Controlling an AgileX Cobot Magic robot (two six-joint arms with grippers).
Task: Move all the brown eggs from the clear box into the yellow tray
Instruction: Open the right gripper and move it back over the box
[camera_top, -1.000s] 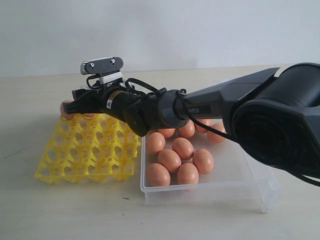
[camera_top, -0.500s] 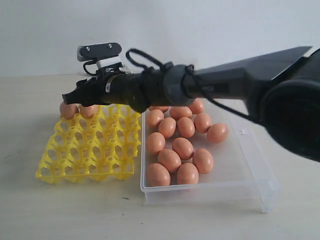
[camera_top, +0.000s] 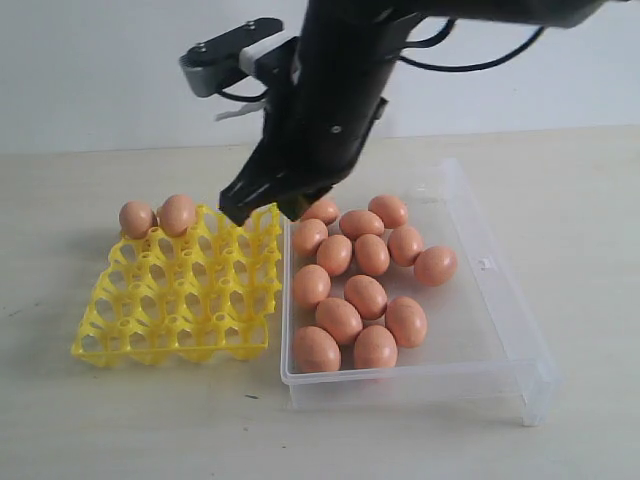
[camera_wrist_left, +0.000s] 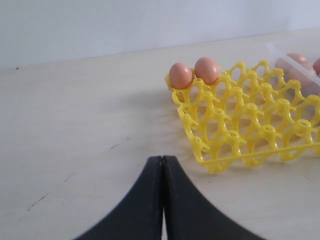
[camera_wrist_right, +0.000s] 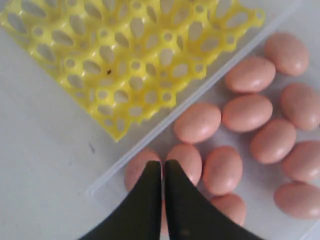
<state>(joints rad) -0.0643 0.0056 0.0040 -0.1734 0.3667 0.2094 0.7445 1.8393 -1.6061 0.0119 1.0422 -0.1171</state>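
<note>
Over the seam between yellow tray (camera_top: 175, 332) and clear box (camera_top: 485, 330), your right fingers (camera_wrist_right: 147, 200) hang pinched shut, empty; open them before descending. Two brown eggs (camera_top: 177, 213) fill the tray's upper-left cups, probably leaving nearer cups reachable; the rest lie boxed. Left fingers (camera_wrist_left: 147, 200): closed.

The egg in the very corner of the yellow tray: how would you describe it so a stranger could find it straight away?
Start at the yellow tray, left of the clear box in the exterior view. Just two eggs sit in it, side by side on its far edge. The corner egg fills the far-left cup; the other egg sits beside it, nearer the box.
</note>
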